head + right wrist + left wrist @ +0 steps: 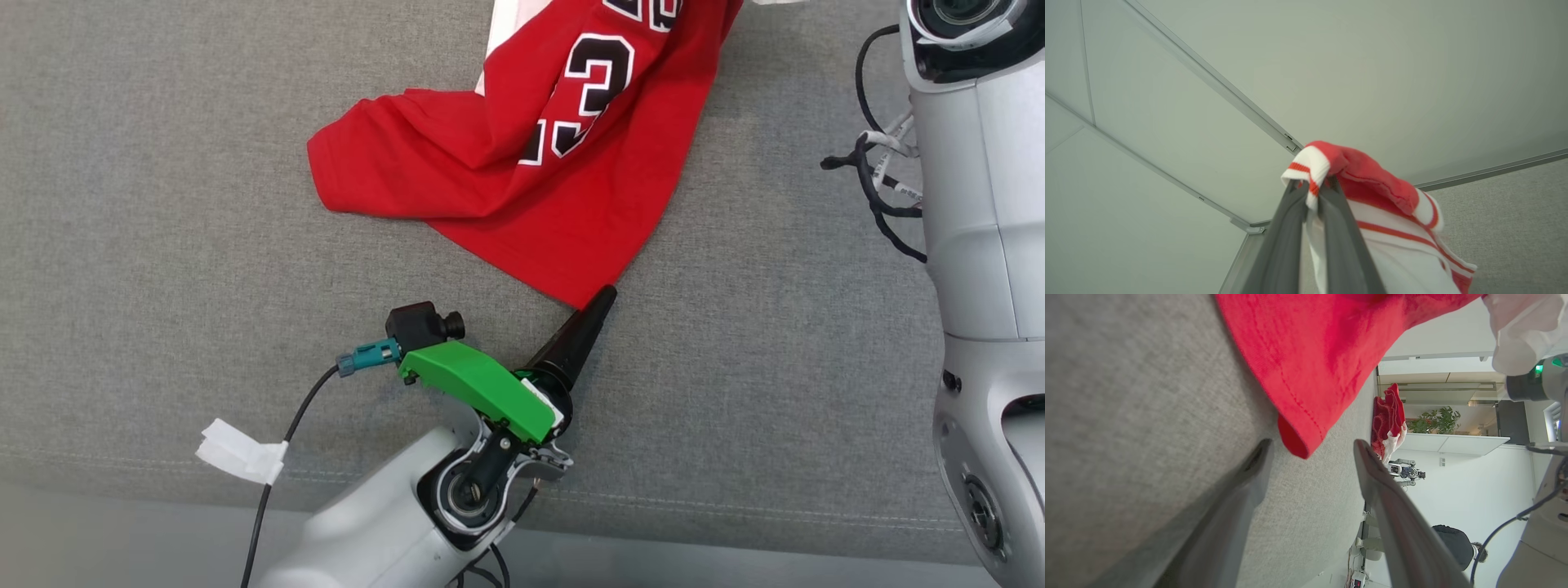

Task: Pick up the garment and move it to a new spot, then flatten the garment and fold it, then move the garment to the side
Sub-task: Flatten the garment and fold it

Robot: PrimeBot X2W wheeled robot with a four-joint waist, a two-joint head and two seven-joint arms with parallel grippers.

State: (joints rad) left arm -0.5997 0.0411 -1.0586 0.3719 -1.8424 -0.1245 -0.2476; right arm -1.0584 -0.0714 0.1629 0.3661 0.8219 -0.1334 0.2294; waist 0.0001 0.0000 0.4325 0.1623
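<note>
Just at spread left jaws' tips, garment [1306, 375] corner; right jaws tight on its trim.

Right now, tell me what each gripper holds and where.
Right gripper pinches the jersey by its striped ribbed trim; left gripper is open, holding nothing.

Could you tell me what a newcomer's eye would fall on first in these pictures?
The red jersey with black, white-edged numerals stands out, rumpled on the grey fabric surface at the top middle of the head view. The right gripper is shut on its red-and-white ribbed trim, and the open left gripper straddles the jersey's nearest corner.
</note>
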